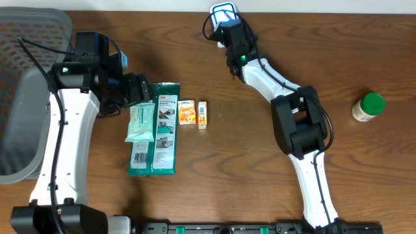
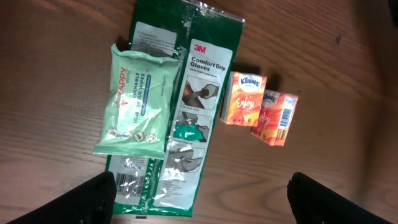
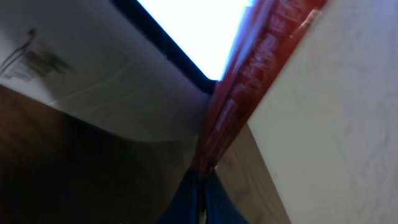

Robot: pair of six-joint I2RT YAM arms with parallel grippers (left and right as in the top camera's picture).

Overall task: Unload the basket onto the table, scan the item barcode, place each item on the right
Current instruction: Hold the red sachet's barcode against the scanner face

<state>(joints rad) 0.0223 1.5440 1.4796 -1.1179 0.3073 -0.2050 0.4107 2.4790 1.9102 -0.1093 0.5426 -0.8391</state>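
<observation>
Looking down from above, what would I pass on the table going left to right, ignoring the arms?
Grey basket → pale green wipes pack → green gloves pack → orange Kleenex pack → smaller orange pack → blue-lit white device → green-lidded jar.

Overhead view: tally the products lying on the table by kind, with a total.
Glove pack: 1
Wipes pack: 1
Tissue packs: 2
Green-lidded jar: 1
Total: 5
</observation>
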